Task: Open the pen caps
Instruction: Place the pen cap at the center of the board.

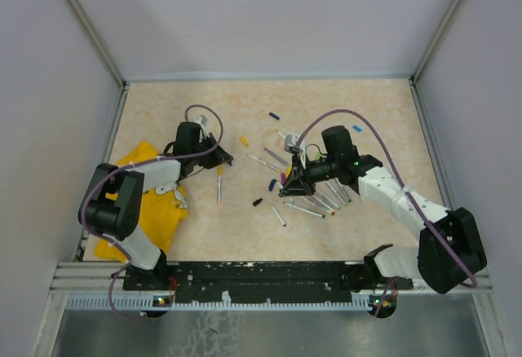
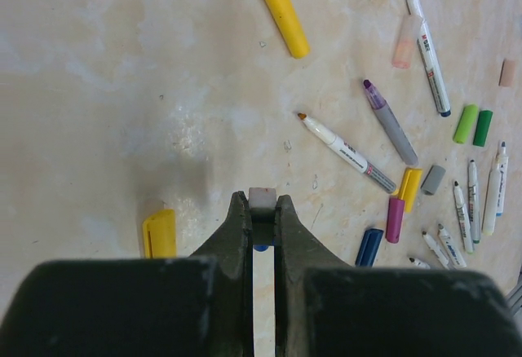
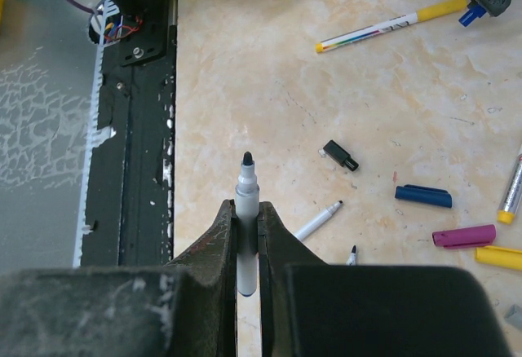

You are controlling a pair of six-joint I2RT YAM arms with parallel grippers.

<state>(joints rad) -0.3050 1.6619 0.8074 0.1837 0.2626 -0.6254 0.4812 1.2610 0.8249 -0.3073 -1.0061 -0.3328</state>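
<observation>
Our right hand (image 3: 247, 210) is closed tight on an uncapped pen (image 3: 247, 176). The grey barrel runs up between the fingers and the black tip sticks out past the fingertips, above the counter (image 1: 342, 100) and close to the black rail (image 3: 134, 129) at its near edge. Near this hand a black cap (image 3: 340, 155), a blue cap (image 3: 423, 196) and a magenta cap (image 3: 463, 235) lie loose, apart from one another.

Our left hand (image 1: 222, 160) has its fingers drawn almost together on a small piece (image 2: 263, 199), pale at the fingertips with a spot of blue showing lower in the gap. In the right wrist view a blue bit pokes out of that hand. We cannot tell whether it is a cap or a pen end. A yellow-ended pen (image 1: 218, 184) lies on the counter just beside this hand, and the yellow cloth (image 1: 155, 206) lies under the left arm.

In front of the left hand lies a long yellow cap (image 2: 285, 19), and the yellow end of that pen lies just left of its fingers. Most of the other pens (image 1: 314, 204) lie in a loose cluster beneath the right arm, several with bare tips. Two green caps (image 2: 473, 125) lie side by side near them.
</observation>
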